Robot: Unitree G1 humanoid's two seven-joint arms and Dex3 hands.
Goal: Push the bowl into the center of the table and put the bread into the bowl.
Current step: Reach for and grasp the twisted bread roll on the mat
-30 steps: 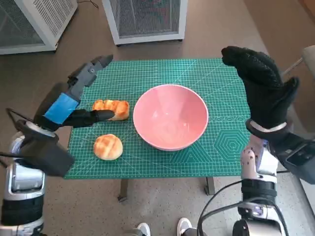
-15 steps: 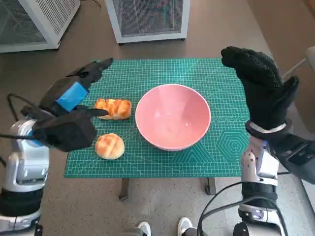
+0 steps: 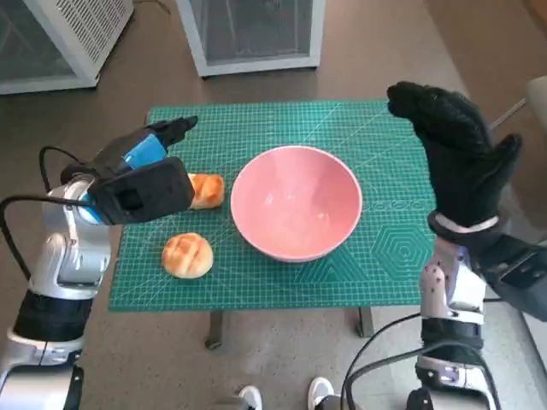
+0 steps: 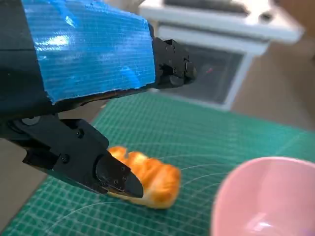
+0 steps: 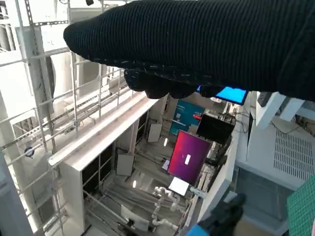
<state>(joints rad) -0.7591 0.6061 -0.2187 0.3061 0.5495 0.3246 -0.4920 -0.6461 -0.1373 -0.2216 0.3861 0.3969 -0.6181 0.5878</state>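
A pink bowl stands near the middle of the green mat. A long glazed bread lies just left of it, partly hidden by my left wrist. A round bun sits nearer the mat's front left. My left hand hovers above the long bread, fingers spread, holding nothing. The pink bowl's rim shows close beside the bread. My right hand is raised over the mat's right edge, fingers apart and empty. The right wrist view shows the glove against the room, my left hand and a corner of the mat.
Two white mesh-fronted cabinets stand on the floor beyond the table. The table's front edge is close to my body. A pair of feet shows below it.
My left arm has swung in over the long bread, its wrist now covering the bread's left part. The right hand has stayed in place.
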